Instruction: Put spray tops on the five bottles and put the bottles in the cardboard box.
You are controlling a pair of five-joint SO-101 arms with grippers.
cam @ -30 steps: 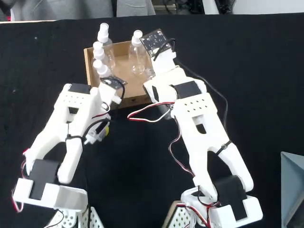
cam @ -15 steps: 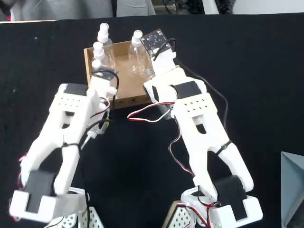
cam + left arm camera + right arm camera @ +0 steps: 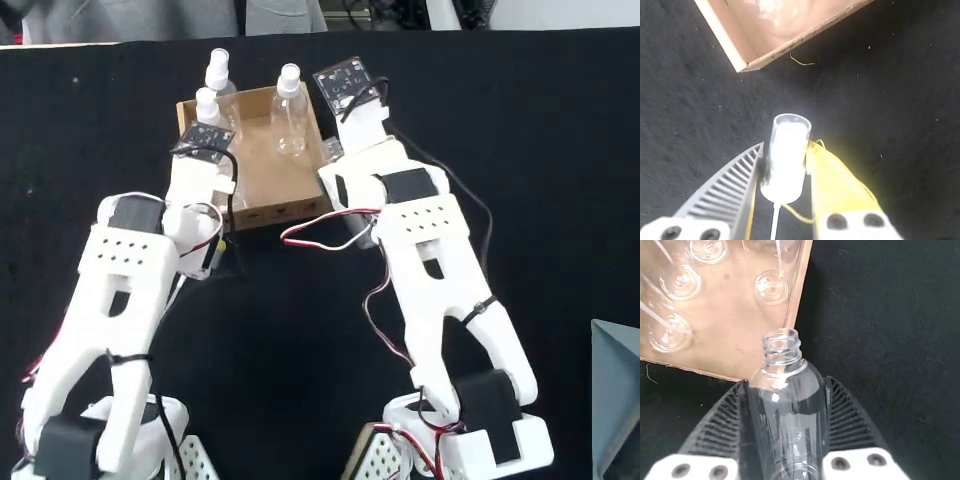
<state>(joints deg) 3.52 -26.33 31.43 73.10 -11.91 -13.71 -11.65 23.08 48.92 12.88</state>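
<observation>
Black table point(image 3: 545, 150); left gripper point(image 3: 785, 152) clamps spray top point(image 3: 788, 140), right gripper point(image 3: 786, 386) clamps bottle point(image 3: 784, 410).

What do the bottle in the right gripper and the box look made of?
The held bottle looks like clear glossy plastic, though glass is possible: you can see through it. The box looks like matte brown cardboard, with a raw pale edge.

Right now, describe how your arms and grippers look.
The left arm and right arm are white with black motor blocks and red-white wires. The left gripper has one grey ribbed finger, one yellow; the right gripper is ribbed dark grey.
</observation>
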